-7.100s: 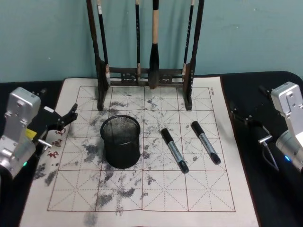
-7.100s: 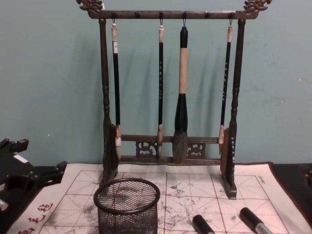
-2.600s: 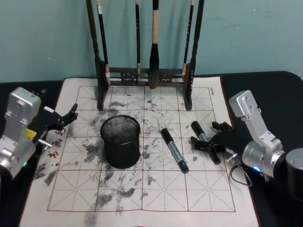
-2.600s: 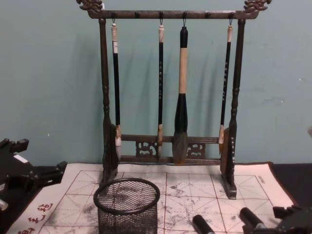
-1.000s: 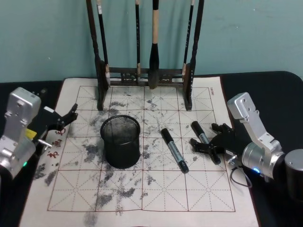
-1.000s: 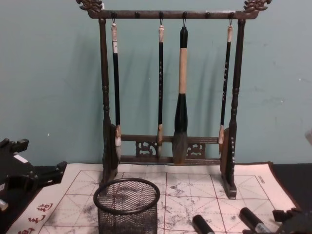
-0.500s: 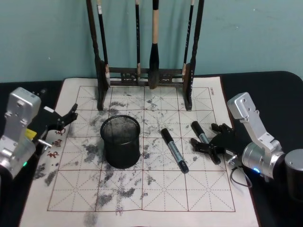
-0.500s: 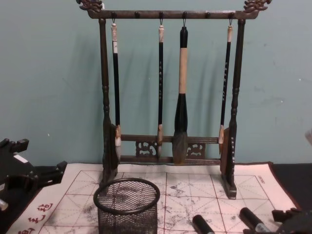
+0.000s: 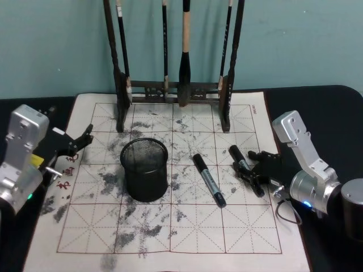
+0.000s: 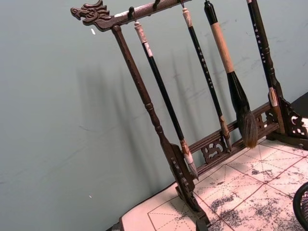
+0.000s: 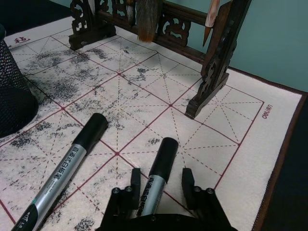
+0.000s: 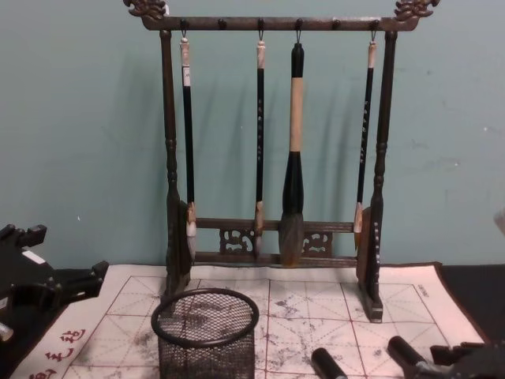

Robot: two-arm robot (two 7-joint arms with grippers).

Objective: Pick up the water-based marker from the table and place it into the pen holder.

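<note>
My right gripper (image 11: 161,175) straddles the water-based marker (image 11: 162,150), jaws apart. It lies flat between them on the table (image 11: 216,139), cap pointing away. It looks light, stiff and smooth, apt to roll, so I'd pinch the grey barrel behind the cap. My left gripper (image 9: 76,143) sits parked, spread open, beyond the pen holder (image 9: 144,170).

Wire-mesh pen holder (image 9: 145,170), dark wooden rack (image 12: 171,197)

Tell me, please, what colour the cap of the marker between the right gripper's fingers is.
The marker cap is black; the right wrist view shows it best.
</note>
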